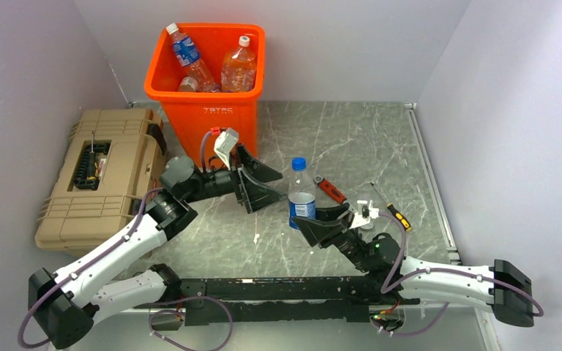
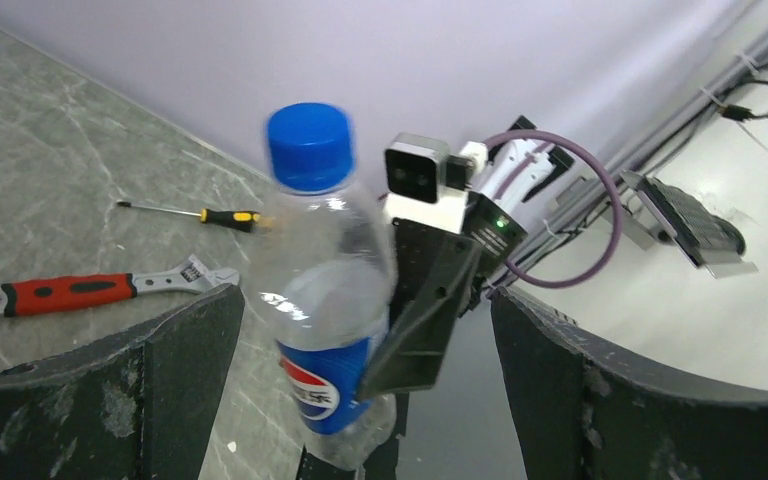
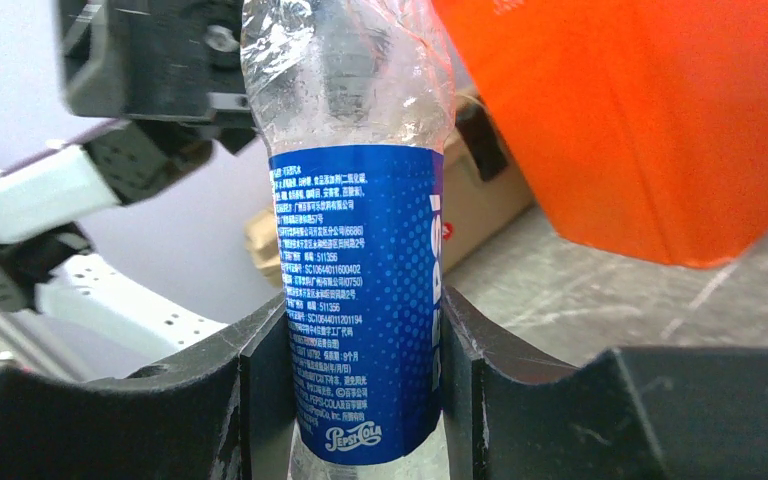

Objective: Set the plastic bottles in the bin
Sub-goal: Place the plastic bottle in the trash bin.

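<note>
A clear plastic bottle (image 1: 301, 194) with a blue Pepsi label and blue cap is held upright above mid-table, and my right gripper (image 1: 315, 219) is shut on its labelled lower half. In the right wrist view both fingers press the bottle (image 3: 360, 300) at the right gripper (image 3: 360, 400). My left gripper (image 1: 263, 183) stands wide open just left of it; its wrist view shows the bottle (image 2: 325, 300) between the spread jaws of the left gripper (image 2: 365, 385), touching neither. The orange bin (image 1: 212, 121) stands at the back and holds three bottles, one of them Pepsi-labelled (image 1: 187, 55) and one orange (image 1: 238, 66).
A tan ribbed toolbox (image 1: 95, 179) lies left of the bin. A red-handled wrench (image 1: 329, 190) and a yellow-and-black screwdriver (image 1: 391, 208) lie on the marbled table right of the held bottle. White walls close in the back and both sides.
</note>
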Available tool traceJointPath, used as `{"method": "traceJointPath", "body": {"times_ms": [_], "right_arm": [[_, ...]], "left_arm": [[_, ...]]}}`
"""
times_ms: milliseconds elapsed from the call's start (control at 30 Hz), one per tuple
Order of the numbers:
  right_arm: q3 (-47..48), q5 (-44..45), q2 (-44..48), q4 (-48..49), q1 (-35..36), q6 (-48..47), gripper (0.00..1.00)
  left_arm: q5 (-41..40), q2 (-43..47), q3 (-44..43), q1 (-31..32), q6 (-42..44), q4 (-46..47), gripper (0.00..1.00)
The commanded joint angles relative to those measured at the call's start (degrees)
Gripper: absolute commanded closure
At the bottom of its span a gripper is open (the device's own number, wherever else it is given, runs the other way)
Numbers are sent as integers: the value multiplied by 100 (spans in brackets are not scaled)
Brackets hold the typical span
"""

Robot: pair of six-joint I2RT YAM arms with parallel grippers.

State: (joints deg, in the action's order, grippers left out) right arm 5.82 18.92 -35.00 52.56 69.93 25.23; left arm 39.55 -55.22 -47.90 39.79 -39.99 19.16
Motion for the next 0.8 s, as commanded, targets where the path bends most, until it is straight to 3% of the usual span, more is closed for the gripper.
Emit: {"method": "traceJointPath", "body": {"times_ms": [0,100,233,633,767], "right_arm": [[-92,-731,-196,1578,-6,172,80],[96,-1005,-220,1330,-6,94,81],[226,-1108,-198,1181,-6,13,81],[247,-1379,-781,1719,-31,168,81],[217,-1418,-863,1806,-98,251,82]], "left_arm": [[-1269,-23,171,289,194,569,1],[-1184,-44,242,406,363,991,0],[-943,-353,-188,561,545,532,1],[-340,-711,8,982,330,1680,1],[-194,-763,-102,1017,404,1459,2]]}}
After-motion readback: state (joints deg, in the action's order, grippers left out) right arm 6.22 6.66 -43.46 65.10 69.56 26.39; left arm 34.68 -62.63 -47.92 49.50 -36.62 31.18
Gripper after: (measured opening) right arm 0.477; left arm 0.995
